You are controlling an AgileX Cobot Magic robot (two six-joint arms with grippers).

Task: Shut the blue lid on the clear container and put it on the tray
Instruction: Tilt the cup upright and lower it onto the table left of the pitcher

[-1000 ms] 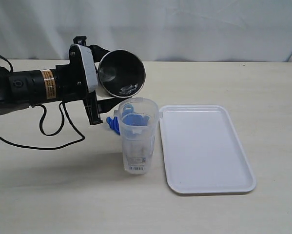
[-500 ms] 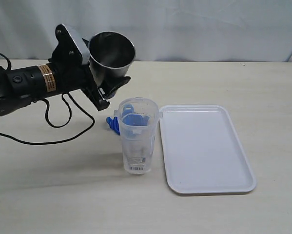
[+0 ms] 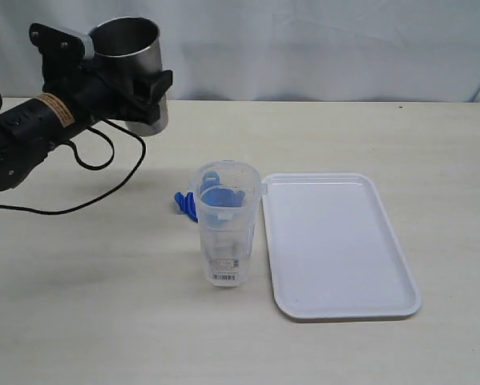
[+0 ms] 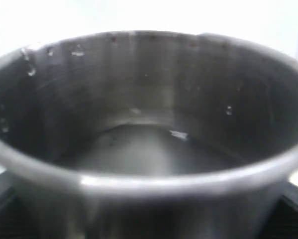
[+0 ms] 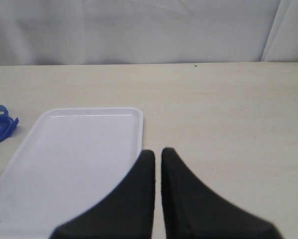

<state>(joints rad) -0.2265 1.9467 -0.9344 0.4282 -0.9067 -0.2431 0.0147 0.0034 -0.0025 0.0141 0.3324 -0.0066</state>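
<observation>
Evidently the closing step has not begun: the clear container (image 3: pixel 226 233) stands open at mid-tabletop (image 3: pixel 103 321). The tray (image 3: pixel 336 241) lies just beside it at 3 o'clock, and the blue lid (image 3: pixel 184 204) rests on the tabletop just behind it at 10 o'clock. The left jaws clamp a steel tumbler (image 3: pixel 129 56) upright, raised at far 10 o'clock. The right jaws are closed on nothing. Next, probably: park the tumbler, then open jaws over the lid.

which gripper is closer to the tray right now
Right. The shut right gripper is close by the tray edge, going by its wrist view; the left gripper, holding the steel cup, is high up, far beyond the container.
</observation>
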